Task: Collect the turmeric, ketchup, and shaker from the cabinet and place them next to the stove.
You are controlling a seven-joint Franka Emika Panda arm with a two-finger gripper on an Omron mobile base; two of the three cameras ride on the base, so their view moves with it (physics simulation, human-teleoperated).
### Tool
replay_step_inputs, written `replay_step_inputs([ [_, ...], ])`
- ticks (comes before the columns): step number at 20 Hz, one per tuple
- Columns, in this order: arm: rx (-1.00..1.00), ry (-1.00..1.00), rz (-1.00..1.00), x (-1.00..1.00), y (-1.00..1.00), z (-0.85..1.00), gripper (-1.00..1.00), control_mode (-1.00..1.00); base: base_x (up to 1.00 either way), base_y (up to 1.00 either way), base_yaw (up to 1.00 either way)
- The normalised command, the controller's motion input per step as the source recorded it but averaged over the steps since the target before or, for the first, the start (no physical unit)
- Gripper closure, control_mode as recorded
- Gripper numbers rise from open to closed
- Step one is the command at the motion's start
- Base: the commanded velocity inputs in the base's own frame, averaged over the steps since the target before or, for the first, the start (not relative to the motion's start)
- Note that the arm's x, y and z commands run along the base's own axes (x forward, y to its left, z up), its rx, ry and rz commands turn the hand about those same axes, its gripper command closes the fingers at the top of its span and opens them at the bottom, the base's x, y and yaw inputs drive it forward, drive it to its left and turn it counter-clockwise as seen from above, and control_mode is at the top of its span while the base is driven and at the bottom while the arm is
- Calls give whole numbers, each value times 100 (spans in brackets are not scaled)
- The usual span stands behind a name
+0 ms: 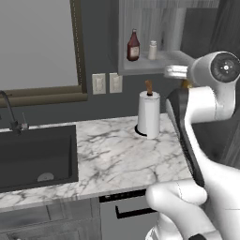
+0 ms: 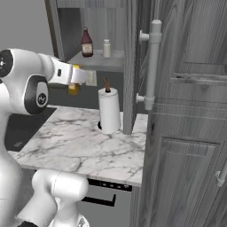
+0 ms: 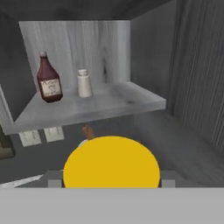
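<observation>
- The gripper has its jaws closed around the yellow-capped turmeric, held below the cabinet shelf.
- The ketchup and shaker stand on that shelf, ketchup left; its pale label is unreadable.

Glossy white rounded arm, dark joint caps and seams

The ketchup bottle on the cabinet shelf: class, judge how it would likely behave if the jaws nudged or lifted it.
The ketchup bottle stands tall with a narrow neck, so a high nudge would probably tip it. It looks rigid, so it likely won't deform in a grip. The shaker stands close beside it on the cabinet shelf, so a sideways push might knock that over too.
</observation>
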Motion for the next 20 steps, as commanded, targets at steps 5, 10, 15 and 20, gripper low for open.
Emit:
replay_step_inputs([
  [5,-2,0,29,-77,24,-33,100,-100,0,0,0],
  [10,-1,-2,27,-77,29,-42,100,-100,0,0,0],
  [15,-5,0,23,-72,48,-39,100,-100,0,0,0],
  [20,-2,0,4,-11,16,-6,100,100,-37,77,12],
])
